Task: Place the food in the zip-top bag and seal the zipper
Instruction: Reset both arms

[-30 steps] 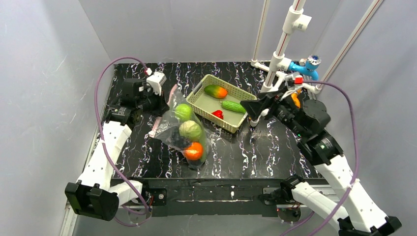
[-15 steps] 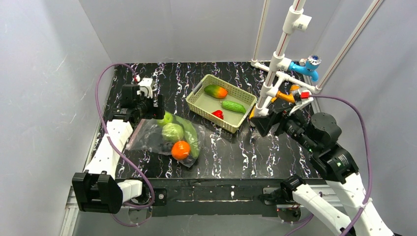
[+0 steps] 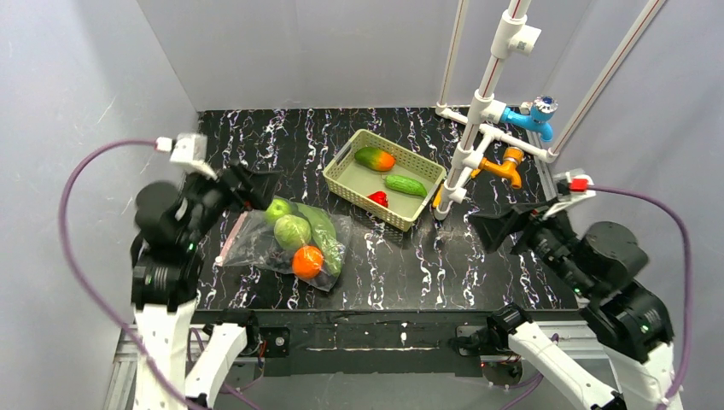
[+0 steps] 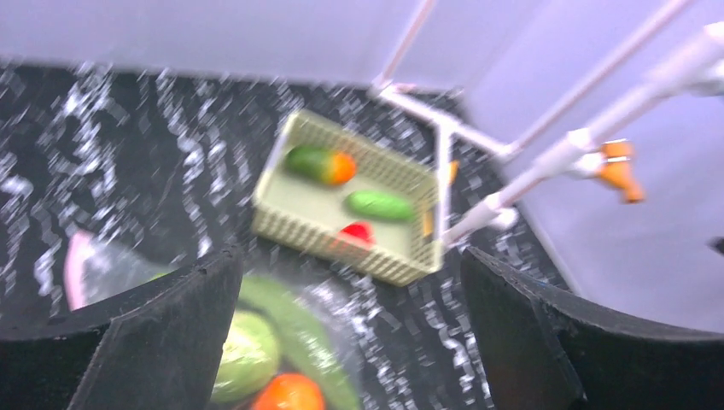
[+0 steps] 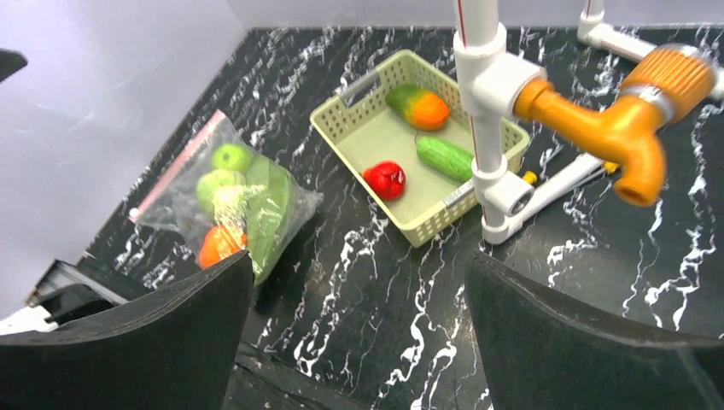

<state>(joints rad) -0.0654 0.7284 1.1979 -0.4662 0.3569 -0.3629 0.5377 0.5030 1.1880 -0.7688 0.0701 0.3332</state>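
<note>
The zip-top bag lies flat on the black marbled table, its pink zipper at the left end. Inside it are a green apple, a pale cabbage, an orange, a green leaf and a dark purple piece. A mango, a cucumber and a small red piece lie in the cream basket. My left gripper hangs open above the bag's far left end, holding nothing. My right gripper is open and empty, off to the right.
A white pipe stand with an orange tap and a blue tap rises right of the basket. In the right wrist view the orange tap is close ahead. Grey walls enclose the table on three sides.
My left gripper let go of the bag, opened and drew back up and left. The bag dropped flat on the table. My right arm pulled away to the right.
</note>
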